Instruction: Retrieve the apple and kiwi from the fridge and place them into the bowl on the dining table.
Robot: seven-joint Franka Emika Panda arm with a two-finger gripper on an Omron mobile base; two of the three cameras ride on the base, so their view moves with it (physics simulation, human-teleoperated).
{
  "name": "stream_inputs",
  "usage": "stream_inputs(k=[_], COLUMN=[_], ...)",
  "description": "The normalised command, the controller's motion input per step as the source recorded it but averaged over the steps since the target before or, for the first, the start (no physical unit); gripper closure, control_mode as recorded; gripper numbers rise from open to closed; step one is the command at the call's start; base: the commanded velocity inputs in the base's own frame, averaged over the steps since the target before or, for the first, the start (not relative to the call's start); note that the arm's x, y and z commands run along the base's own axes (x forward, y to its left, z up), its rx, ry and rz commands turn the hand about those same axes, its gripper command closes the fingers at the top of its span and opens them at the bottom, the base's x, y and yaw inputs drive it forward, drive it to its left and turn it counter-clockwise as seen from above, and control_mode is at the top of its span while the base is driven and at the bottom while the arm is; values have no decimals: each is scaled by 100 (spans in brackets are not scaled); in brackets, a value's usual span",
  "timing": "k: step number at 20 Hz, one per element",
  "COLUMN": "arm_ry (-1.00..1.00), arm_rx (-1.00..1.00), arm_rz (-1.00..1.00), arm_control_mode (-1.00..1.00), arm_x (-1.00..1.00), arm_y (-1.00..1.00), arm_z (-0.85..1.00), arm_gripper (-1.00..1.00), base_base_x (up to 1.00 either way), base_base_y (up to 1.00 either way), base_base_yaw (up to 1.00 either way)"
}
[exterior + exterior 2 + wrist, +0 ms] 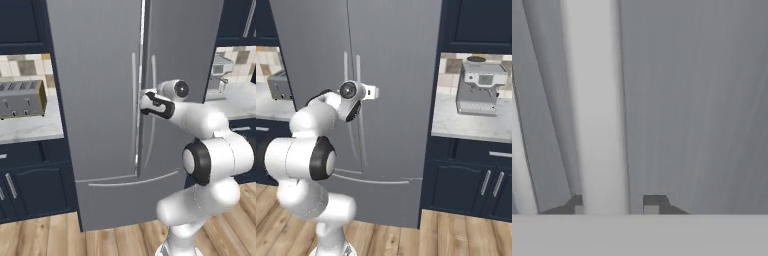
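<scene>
Gripper (614, 207) clamped on handle (594, 110) | right fridge (100, 75) door slightly ajar

The fridge (105, 125) is tall and grey, with the left French door shut, the right one slightly open and the bottom drawer closed. Two long curved handles (594, 110) run upright side by side at the door seam.

You have the wood-plank floor (40, 235) carrying the grey fridge (105, 75) and the navy base cabinets (471, 180). To the fridge's left, a marble counter (30, 127) bears a toaster (21, 98); to its right, another counter (466, 125) bears a coffee machine (481, 86).
</scene>
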Motion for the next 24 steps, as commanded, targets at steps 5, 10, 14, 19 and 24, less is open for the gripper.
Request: stream_inputs(k=[5, 10, 14, 19, 24], arm_ry=[0, 0, 9, 15, 11], arm_rx=[6, 9, 6, -1, -14], arm_rz=[0, -3, -5, -4, 0], arm_control_mode=[-100, -100, -100, -100, -100], arm_x=[-100, -100, -94, -59, -43], arm_y=[-96, -100, -77, -32, -2], arm_z=[45, 53, 63, 75, 85], arm_gripper=[100, -100, -100, -100, -100], base_base_x=[0, 0, 0, 0, 0], base_base_y=[0, 0, 0, 0, 0], base_base_yaw=[0, 0, 0, 0, 0])
